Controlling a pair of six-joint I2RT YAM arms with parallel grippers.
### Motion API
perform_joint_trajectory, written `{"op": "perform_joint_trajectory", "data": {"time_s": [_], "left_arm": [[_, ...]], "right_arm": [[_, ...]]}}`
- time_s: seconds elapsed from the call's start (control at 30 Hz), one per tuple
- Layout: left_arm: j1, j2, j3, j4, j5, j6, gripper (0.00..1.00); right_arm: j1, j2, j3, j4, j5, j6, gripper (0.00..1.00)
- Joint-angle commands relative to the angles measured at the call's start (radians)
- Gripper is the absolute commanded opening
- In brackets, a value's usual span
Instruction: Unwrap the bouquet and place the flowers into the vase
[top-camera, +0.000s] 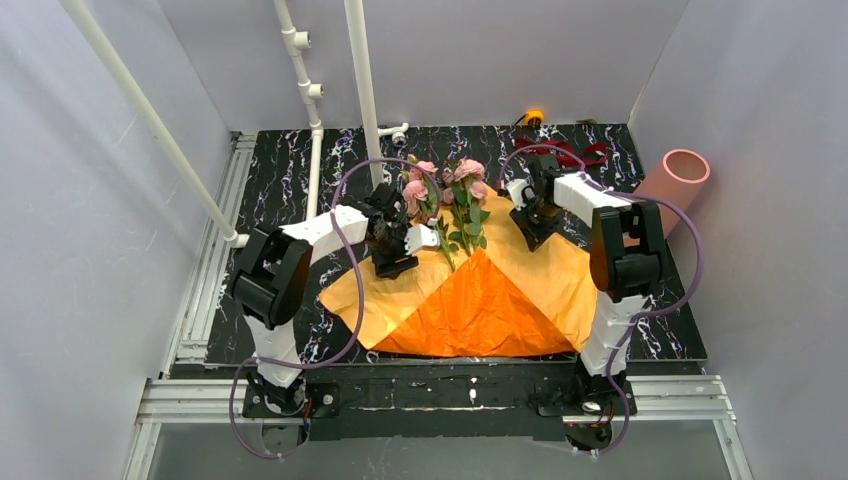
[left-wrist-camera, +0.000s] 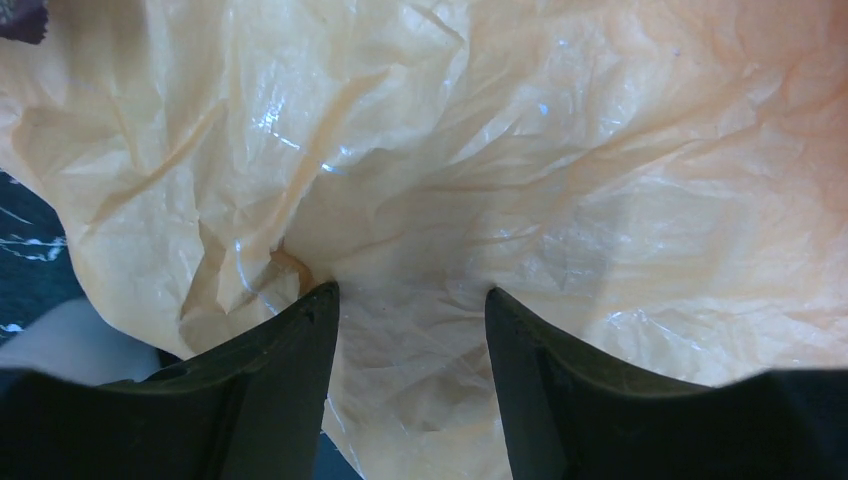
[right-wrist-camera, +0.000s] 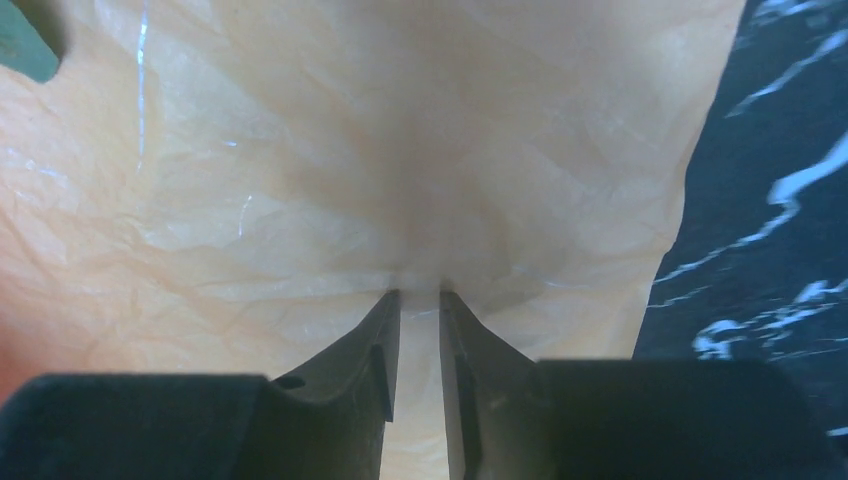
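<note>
Your right gripper (right-wrist-camera: 418, 293) is opening over the wrapping paper (top-camera: 480, 300), your left gripper (left-wrist-camera: 410, 292) presses on it half-spread, so close both fully before drawing the sheet from under the flowers (top-camera: 450, 195) lying at its far edge.

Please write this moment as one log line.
wrapping paper: spread open; flowers: on paper; left fingers: apart on paper; right fingers: opening over paper

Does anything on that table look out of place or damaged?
Nothing looks damaged or spilled. The wrapping paper lies spread open, the flowers rest at its far edge, and the ribbon lies loose at the back.
</note>
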Motion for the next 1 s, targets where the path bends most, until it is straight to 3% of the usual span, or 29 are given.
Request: {"op": "perform_joint_trajectory", "data": {"time_s": [0.0,0.17,0.27,0.4,0.53,0.77,0.97], "left_arm": [[0.014,0.065,0.074,0.027,-0.037,-0.051,0.53],[0.016,0.015,0.127,0.0,0.077,-0.081,0.61],[-0.013,-0.058,0.097,-0.003,0.12,-0.101,0.7],[-0.064,-0.114,0.07,0.003,0.144,-0.139,0.75],[-0.096,-0.114,0.077,0.01,0.148,-0.166,0.76],[-0.099,-0.129,0.094,0.075,0.141,-0.268,0.8],[-0.053,-0.186,0.072,0.158,0.184,-0.439,0.86]], "right_arm": [[-0.018,0.094,0.074,0.036,0.004,-0.027,0.31],[-0.02,0.029,0.126,-0.05,-0.112,-0.02,0.41],[-0.019,-0.052,0.106,-0.09,-0.191,-0.036,0.49],[-0.018,-0.114,0.041,-0.142,-0.26,-0.09,0.53],[-0.016,-0.102,-0.033,-0.19,-0.289,-0.137,0.51],[-0.003,-0.077,-0.105,-0.254,-0.352,-0.212,0.37],[-0.001,-0.231,-0.162,-0.372,-0.504,-0.439,0.37]]}}
